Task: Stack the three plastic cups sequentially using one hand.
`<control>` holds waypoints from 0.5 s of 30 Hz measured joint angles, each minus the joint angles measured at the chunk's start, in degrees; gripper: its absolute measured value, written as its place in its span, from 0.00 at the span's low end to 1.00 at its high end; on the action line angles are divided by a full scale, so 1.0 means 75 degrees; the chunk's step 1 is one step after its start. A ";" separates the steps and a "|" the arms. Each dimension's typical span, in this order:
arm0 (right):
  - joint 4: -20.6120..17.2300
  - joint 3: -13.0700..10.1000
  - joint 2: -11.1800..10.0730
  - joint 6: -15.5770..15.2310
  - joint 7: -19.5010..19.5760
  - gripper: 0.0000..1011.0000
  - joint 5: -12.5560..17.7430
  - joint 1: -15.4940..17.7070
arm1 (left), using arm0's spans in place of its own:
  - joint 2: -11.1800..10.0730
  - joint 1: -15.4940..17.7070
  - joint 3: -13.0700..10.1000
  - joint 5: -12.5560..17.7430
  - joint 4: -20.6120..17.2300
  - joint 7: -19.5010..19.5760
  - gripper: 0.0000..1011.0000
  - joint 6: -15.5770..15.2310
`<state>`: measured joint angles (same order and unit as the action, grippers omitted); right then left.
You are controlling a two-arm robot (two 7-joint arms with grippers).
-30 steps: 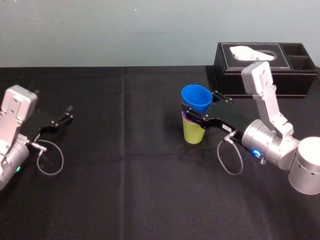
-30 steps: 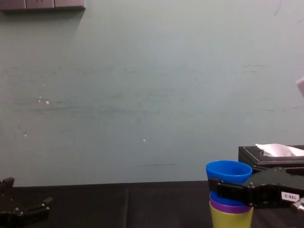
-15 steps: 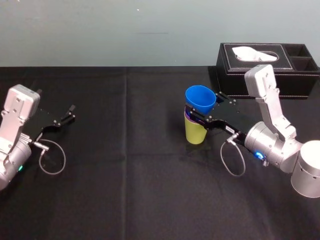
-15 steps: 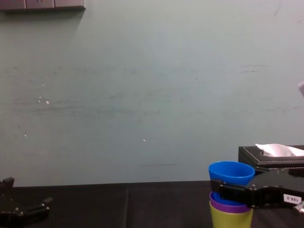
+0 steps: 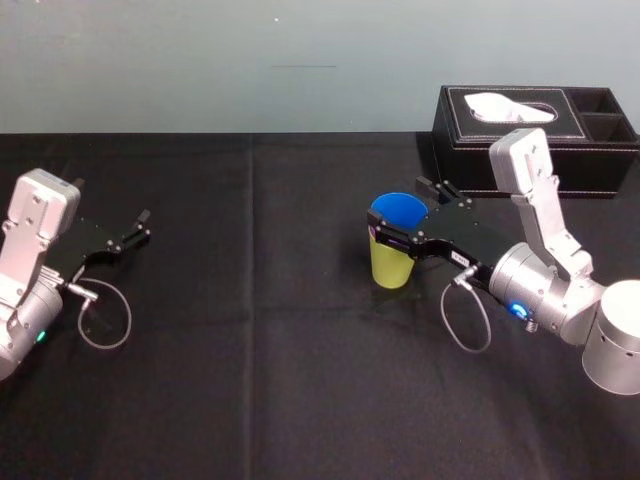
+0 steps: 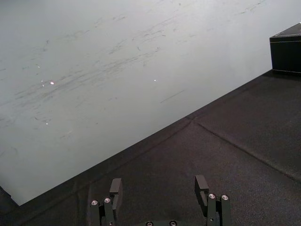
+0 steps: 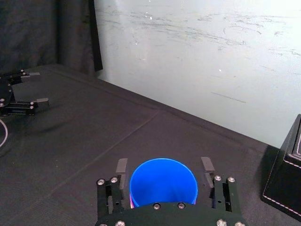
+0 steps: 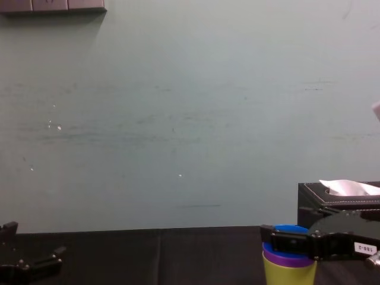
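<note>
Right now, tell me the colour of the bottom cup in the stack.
The bottom cup is yellow-green; the head view shows it best.

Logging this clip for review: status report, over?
Right gripper open, fingers either side of blue cup. Blue cup nested in purple cup, both in yellow-green cup. Left gripper open, parked far left. Tissue box behind, apart.

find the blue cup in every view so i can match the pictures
Head view: blue cup right of centre, nested in the others, between the right gripper's fingers.
Chest view: lower right, its rim above the purple cup.
Right wrist view: between that gripper's fingers, seen from above.
Left wrist view: parked left gripper over the cloth.
Shared landmark: the black tissue box.
</note>
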<state>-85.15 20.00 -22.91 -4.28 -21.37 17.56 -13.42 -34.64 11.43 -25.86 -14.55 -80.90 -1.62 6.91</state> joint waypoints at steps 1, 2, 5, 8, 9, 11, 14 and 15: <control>0.0000 0.0001 0.0000 -0.0001 0.0000 0.91 0.0001 0.0000 | 0.0000 0.0000 0.0000 0.0000 0.0000 0.0000 1.00 0.0000; -0.0001 0.0001 -0.0001 -0.0002 0.0000 0.97 0.0002 -0.0001 | 0.0000 0.0000 0.0000 0.0000 0.0000 0.0000 1.00 0.0000; -0.0002 0.0003 -0.0002 -0.0004 0.0000 0.99 0.0004 -0.0003 | 0.0000 0.0000 0.0000 0.0000 0.0000 0.0000 1.00 0.0000; -0.0004 0.0003 -0.0003 -0.0009 0.0000 0.99 0.0007 -0.0004 | 0.0000 0.0000 0.0000 0.0000 0.0000 0.0000 1.00 0.0000; -0.0005 0.0003 -0.0003 -0.0009 0.0000 0.99 0.0008 -0.0004 | 0.0000 0.0000 0.0000 0.0000 0.0000 0.0000 1.00 0.0000; -0.0007 0.0003 -0.0003 -0.0012 0.0000 0.99 0.0010 -0.0004 | 0.0000 0.0000 0.0001 0.0000 0.0000 0.0000 1.00 0.0000; -0.0010 -0.0002 -0.0002 -0.0011 0.0000 0.99 0.0011 -0.0001 | -0.0001 0.0000 0.0000 0.0000 0.0000 0.0000 1.00 0.0000; -0.0024 -0.0023 0.0002 0.0001 0.0001 0.99 0.0011 0.0015 | 0.0000 0.0000 0.0001 0.0000 0.0000 0.0000 1.00 0.0000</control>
<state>-85.33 19.83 -22.89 -4.28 -21.36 17.65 -13.31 -34.65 11.43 -25.86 -14.55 -80.90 -1.62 6.91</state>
